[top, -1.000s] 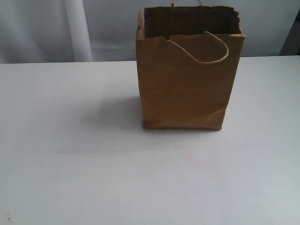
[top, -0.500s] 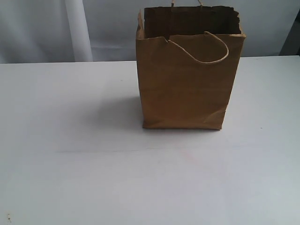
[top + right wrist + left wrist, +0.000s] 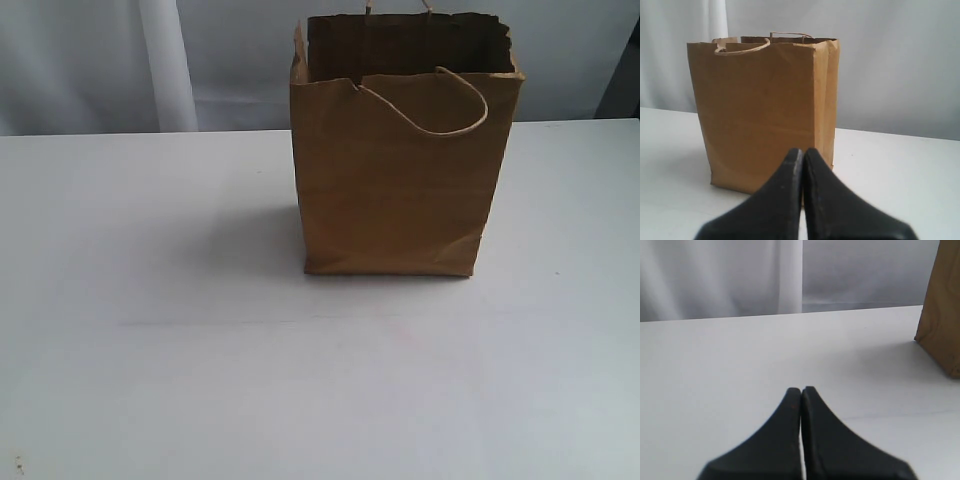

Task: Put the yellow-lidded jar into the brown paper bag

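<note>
table [image 3: 150, 380]: white, flat surface filling most of the exterior view. pale backdrop [image 3: 90, 60] hangs behind its far edge.

brown paper bag [image 3: 395, 190]: stands upright on the table, toward the far side and right of centre, mouth open, top edge ragged. interior is dark; whether the yellow-lidded jar lies inside cannot be told. one corner of the bag shows at the edge of the left wrist view [image 3: 942, 315]; its broad face stands left of centre in the right wrist view [image 3: 760, 110].

left gripper [image 3: 801, 390]: black fingers pressed together, nothing between them, above bare table and well apart from the bag.

right gripper [image 3: 803, 151]: fingers likewise closed on nothing, tips pointing at the bag's lower part, well short of it.

cord handle [image 3: 470, 128]: near loop droops over the front face.
</note>
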